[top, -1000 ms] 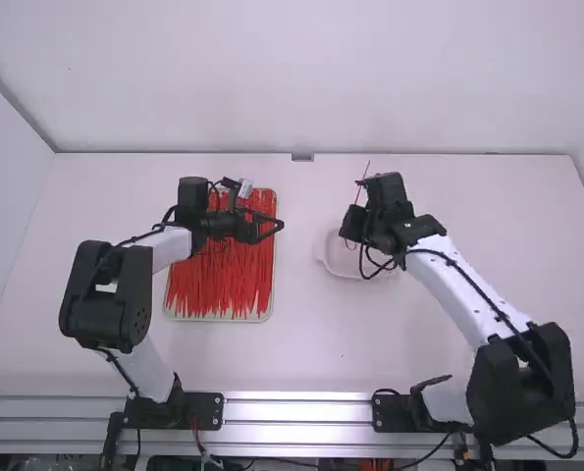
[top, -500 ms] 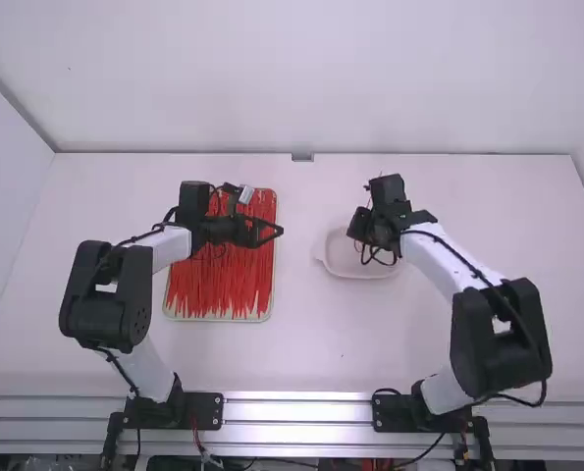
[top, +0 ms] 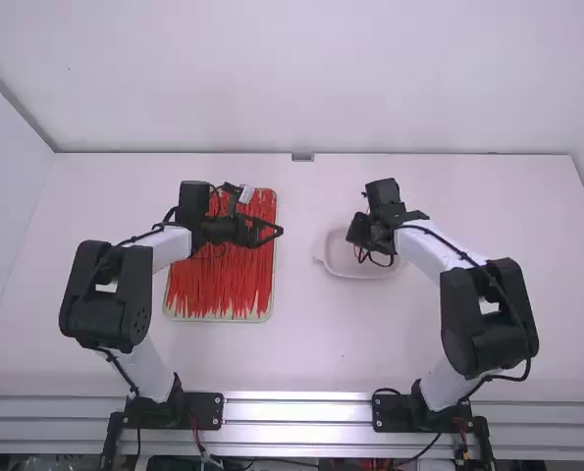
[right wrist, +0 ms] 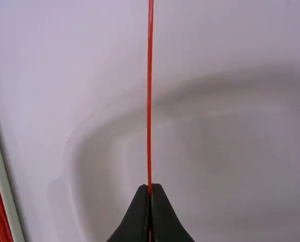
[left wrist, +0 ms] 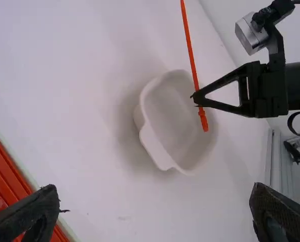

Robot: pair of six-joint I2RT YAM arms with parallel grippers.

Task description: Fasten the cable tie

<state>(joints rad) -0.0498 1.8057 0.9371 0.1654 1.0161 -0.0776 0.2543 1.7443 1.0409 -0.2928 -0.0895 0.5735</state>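
A white table point(top: 468, 186) carries a shallow white plastic dish with rounded corners point(top: 333, 267) right of the middle. A pale, flat rectangular tray point(top: 218, 318) lies to its left, well apart. A small grey bracket point(top: 302, 156) sits at the table's far edge, and an aluminium rail point(top: 292, 407) runs along the near edge.

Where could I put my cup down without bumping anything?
Free: the table right of the white dish, and left of the tray of red cable ties. Crowded: tray to dish, where the right fingers hold a red cable tie.
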